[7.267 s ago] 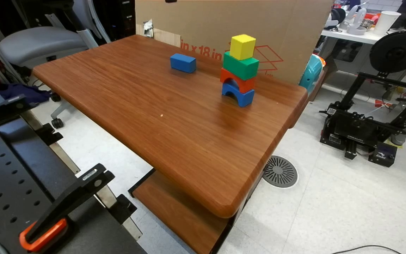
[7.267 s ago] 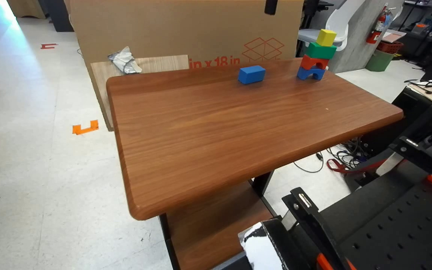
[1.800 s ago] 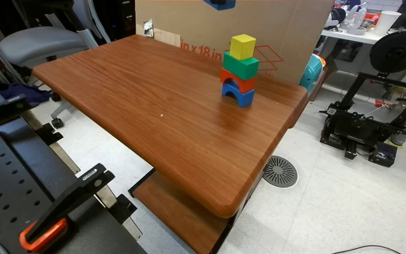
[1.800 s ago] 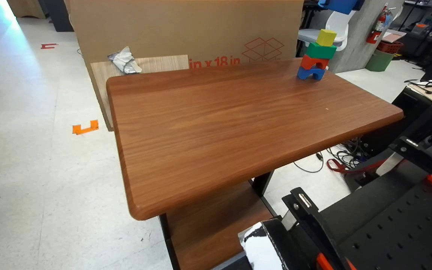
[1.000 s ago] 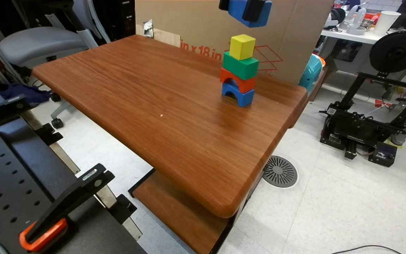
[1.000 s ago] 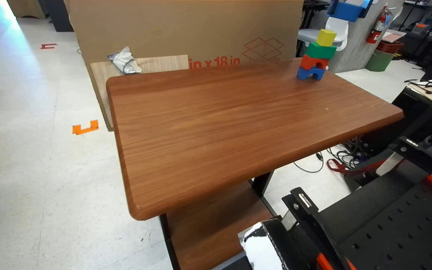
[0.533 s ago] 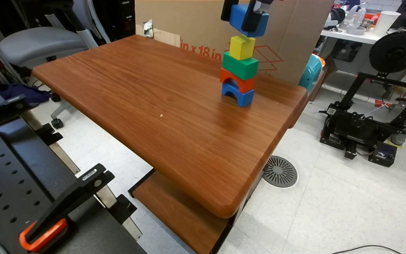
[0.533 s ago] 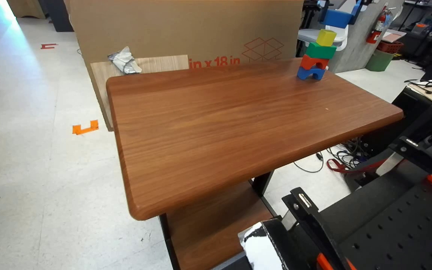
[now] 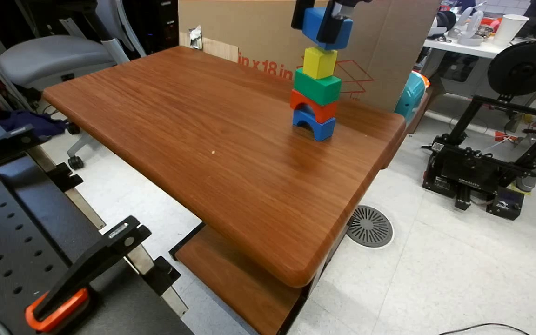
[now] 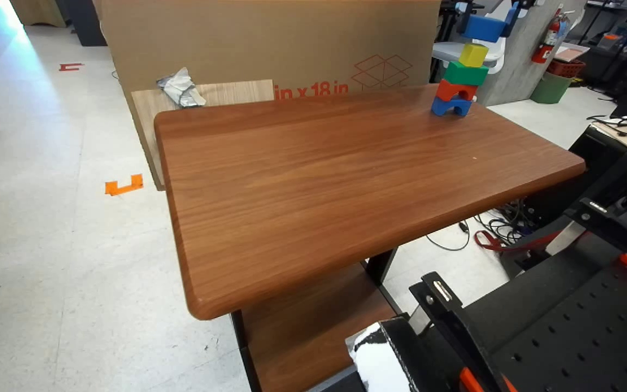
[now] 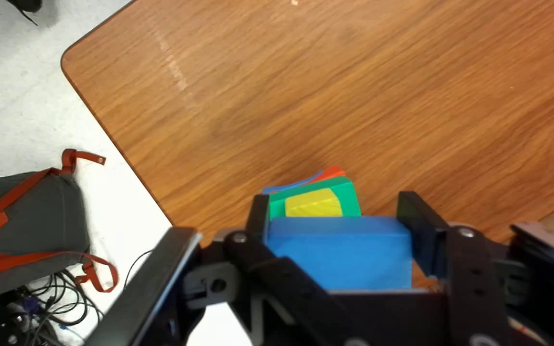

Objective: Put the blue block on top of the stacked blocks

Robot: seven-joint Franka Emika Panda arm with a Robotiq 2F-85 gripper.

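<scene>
Fingers are clamped on the blue block — wrist view has one finger against each end, block filling the gap. Block is held up off the counter, over the stack in both exterior views. Touching the yellow block or hovering just above it — can't tell which. From the wrist, part of the yellow block shows past the blue block's edge, with some of the green block around it and slivers of red and blue beyond. Stack stands upright; order from the top is yellow block, green block, red arch, blue arch, the last resting on the counter near a corner. Cardboard stands behind the counter, and a gray chair sits near it in an exterior view.
</scene>
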